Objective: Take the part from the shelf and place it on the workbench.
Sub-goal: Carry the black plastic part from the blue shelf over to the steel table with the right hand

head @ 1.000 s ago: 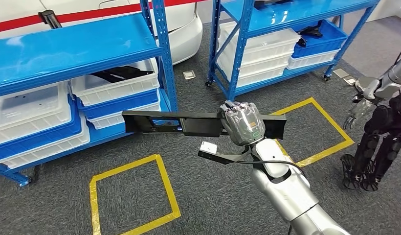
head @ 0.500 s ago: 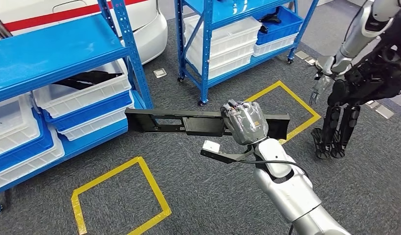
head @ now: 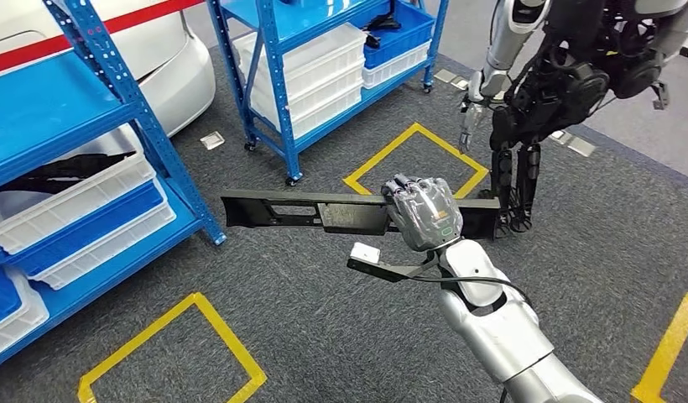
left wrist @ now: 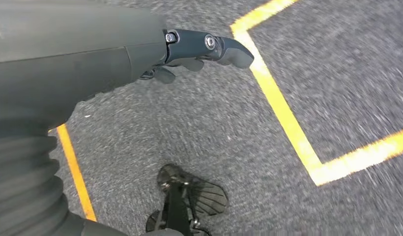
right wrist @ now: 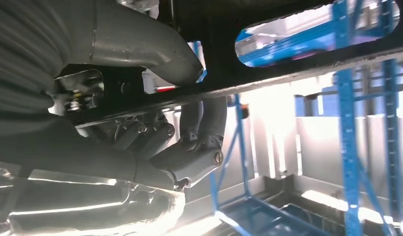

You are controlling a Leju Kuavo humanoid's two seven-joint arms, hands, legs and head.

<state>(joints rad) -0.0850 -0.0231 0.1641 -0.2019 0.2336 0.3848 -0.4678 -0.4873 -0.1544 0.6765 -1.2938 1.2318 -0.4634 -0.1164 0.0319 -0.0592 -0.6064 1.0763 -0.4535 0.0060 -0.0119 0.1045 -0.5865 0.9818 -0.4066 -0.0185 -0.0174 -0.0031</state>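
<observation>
My right hand (head: 422, 211) grips a long black part (head: 307, 211), a flat bar with slots, held level above the grey carpet. The bar sticks out far to the left of the hand and a short way to the right. In the right wrist view the thumb and fingers (right wrist: 189, 147) wrap around the black part (right wrist: 288, 54). My left hand (left wrist: 199, 46) hangs over the carpet with its fingers apart and nothing in them. The blue shelf (head: 80, 109) with white bins stands at the left.
A second blue shelf (head: 324, 50) with white and blue bins stands behind. Another humanoid robot (head: 559, 84) stands at the back right, close past the part's right end. Yellow tape squares (head: 416, 159) mark the carpet. A white car body (head: 169, 67) is at the back left.
The whole view has swung to the right: shelves slide left and the other robot comes nearer the middle. My right hand keeps the part in the same grip.
</observation>
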